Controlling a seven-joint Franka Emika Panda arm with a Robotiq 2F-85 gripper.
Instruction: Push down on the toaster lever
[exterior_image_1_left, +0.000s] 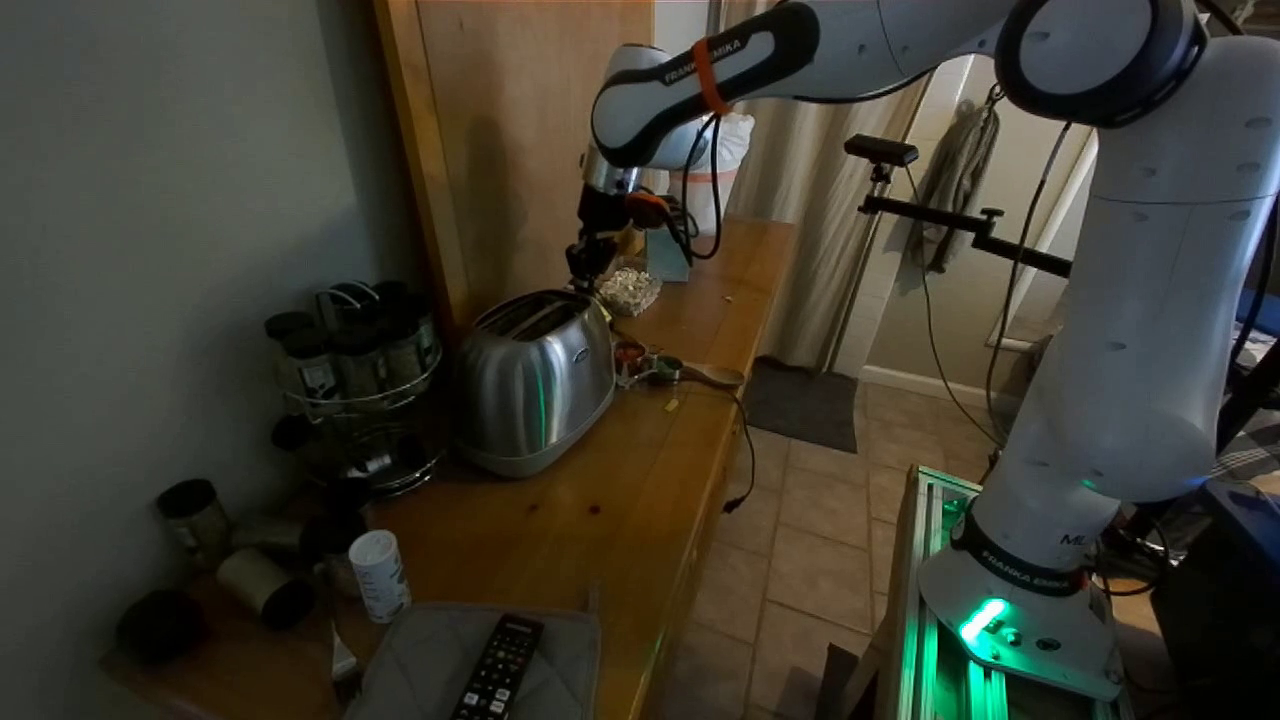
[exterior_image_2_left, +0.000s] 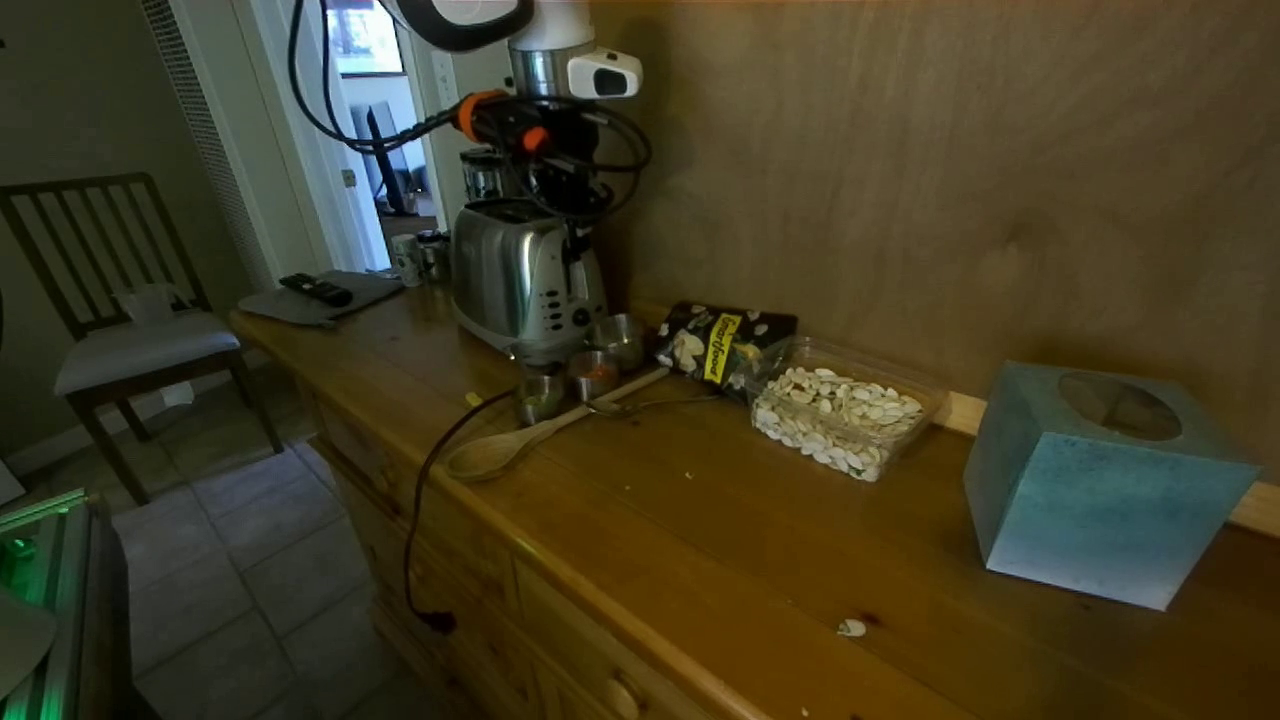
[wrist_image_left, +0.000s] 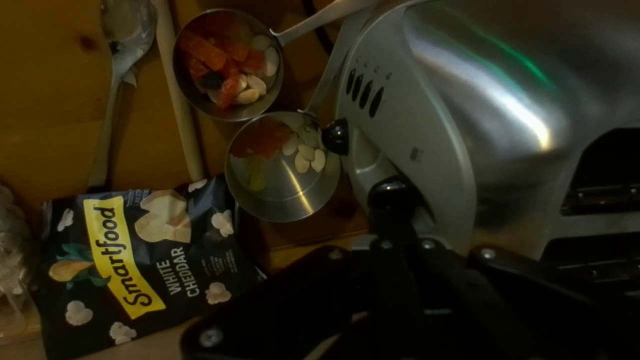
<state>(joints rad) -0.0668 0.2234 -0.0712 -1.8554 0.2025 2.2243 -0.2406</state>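
Observation:
The shiny silver toaster stands on the wooden counter and shows in both exterior views (exterior_image_1_left: 540, 390) (exterior_image_2_left: 500, 275). In the wrist view its controls end and slotted top (wrist_image_left: 505, 115) fill the right side. The toaster lever (wrist_image_left: 392, 191) is a black rounded tab on that end face, near the top of its track. My gripper (wrist_image_left: 397, 227) is shut, its fingertips pointing down right at the lever and covering part of it. Whether they touch it is too dark to tell. In both exterior views the gripper (exterior_image_1_left: 583, 283) (exterior_image_2_left: 576, 238) is at the toaster's controls end.
Metal measuring cups (wrist_image_left: 282, 167) with food sit beside the toaster's end. A black snack bag (exterior_image_2_left: 722, 345), a clear box of seeds (exterior_image_2_left: 845, 410) and a blue tissue box (exterior_image_2_left: 1110, 490) lie further along. A wooden spoon (exterior_image_2_left: 490, 455) and a jar rack (exterior_image_1_left: 360, 370) are nearby.

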